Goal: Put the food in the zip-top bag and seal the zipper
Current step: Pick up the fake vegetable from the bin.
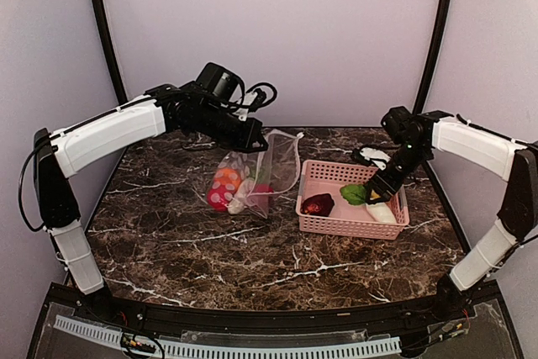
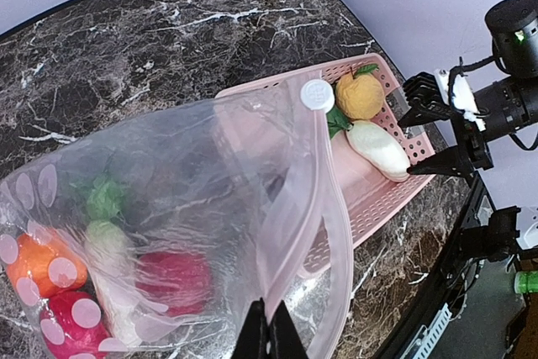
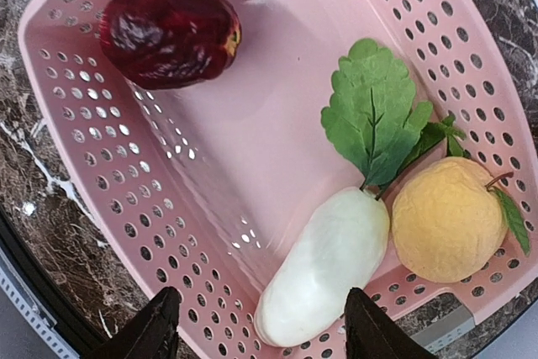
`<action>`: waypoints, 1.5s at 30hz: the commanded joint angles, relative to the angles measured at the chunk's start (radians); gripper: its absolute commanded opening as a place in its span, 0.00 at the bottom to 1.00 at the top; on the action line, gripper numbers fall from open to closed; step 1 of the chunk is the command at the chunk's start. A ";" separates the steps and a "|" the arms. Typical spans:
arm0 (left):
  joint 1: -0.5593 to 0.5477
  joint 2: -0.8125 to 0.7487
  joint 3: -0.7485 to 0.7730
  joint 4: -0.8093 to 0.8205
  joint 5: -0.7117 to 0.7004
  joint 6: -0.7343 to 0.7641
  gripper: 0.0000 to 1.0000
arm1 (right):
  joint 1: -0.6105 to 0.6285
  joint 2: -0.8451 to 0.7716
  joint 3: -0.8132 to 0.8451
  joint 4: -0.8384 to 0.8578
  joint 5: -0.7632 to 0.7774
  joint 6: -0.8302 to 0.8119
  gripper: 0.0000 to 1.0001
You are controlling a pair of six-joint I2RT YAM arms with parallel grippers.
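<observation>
While three pieces of food lie outside the bag, the filling step is only part done. From the top camera, the left pincer (image 1: 256, 142) is clamped tight on the upper rim of the bag (image 1: 282, 161), holding its mouth up near the middle of the worktop (image 1: 168, 233). A red spotted fruit (image 1: 220, 197) and an orange fruit (image 1: 225, 178) rest in the bag's bottom. The basket (image 1: 336, 229) sits just beside the bag, toward the right edge. The right pincer (image 1: 380, 197) hangs into the basket over the radish (image 1: 382, 213), with the maroon fruit (image 1: 318, 204) at the basket's other end. From the left wrist, the closed tips pinch the rim by the zipper (image 2: 334, 224), which is unsealed. The mouth gapes toward the basket, where a yellow fruit (image 2: 363, 96) lies next to the radish. From the right wrist, the fingers (image 3: 151, 334) stand wide and empty on either side of the radish's blunt end, with its leaf (image 3: 378, 119) spread beside the yellow fruit. The next move is probably to drop lower, close on the radish, lift it over the basket wall and carry it into the open mouth, taking care that the leaf does not snag. Sealing comes last.
</observation>
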State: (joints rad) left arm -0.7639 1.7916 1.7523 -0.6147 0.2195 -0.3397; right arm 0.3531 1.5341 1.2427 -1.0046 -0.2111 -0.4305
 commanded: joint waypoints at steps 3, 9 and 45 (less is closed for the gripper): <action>-0.003 -0.017 -0.008 0.006 0.003 0.018 0.01 | -0.023 0.038 -0.053 -0.005 0.091 0.036 0.62; -0.003 -0.025 -0.027 0.010 -0.006 0.021 0.01 | -0.068 0.057 -0.067 -0.003 0.099 0.063 0.58; -0.002 -0.041 -0.074 0.036 -0.003 0.016 0.01 | -0.092 0.254 -0.035 0.044 0.076 0.082 0.51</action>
State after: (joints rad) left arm -0.7639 1.7912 1.6936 -0.5907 0.2195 -0.3271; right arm 0.2653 1.7420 1.2037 -0.9947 -0.1371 -0.3569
